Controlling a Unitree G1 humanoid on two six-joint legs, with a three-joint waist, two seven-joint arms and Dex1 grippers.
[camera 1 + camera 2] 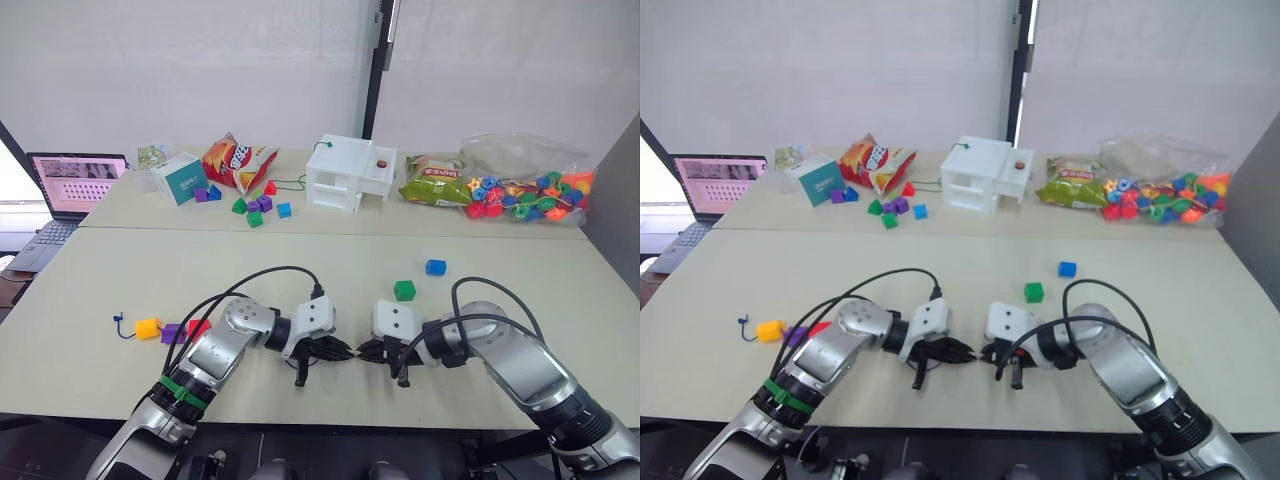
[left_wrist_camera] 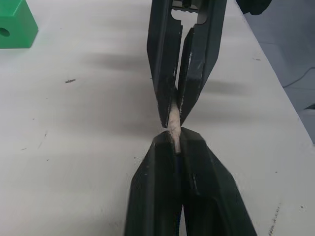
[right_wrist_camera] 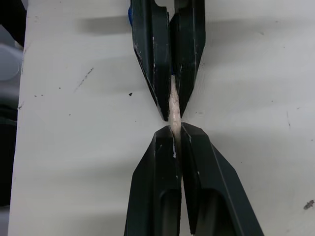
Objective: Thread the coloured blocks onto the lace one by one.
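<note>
At the table's front middle my left gripper [image 1: 346, 352] and right gripper [image 1: 367, 352] meet tip to tip. Both are shut on the lace's stiff pale tip [image 2: 172, 123], which bridges the small gap between them. A bit of the dark-blue lace [image 2: 176, 163] shows between the left fingers. The yellow-orange block [image 1: 147, 327], purple block [image 1: 172, 333] and red block [image 1: 198, 327] lie in a row at the front left. The lace's dark end [image 1: 120, 322] sticks out beside the yellow one. The green block [image 1: 404, 290] and blue block [image 1: 435, 267] lie loose beyond the right gripper.
A laptop stands beyond the table's left edge. The back table holds a teal box [image 1: 180, 178], a snack bag [image 1: 236, 162], small blocks [image 1: 255, 208], a white box [image 1: 350, 173], a green packet [image 1: 436, 182] and a bag of beads [image 1: 525, 190]. The table's front edge runs just under both arms.
</note>
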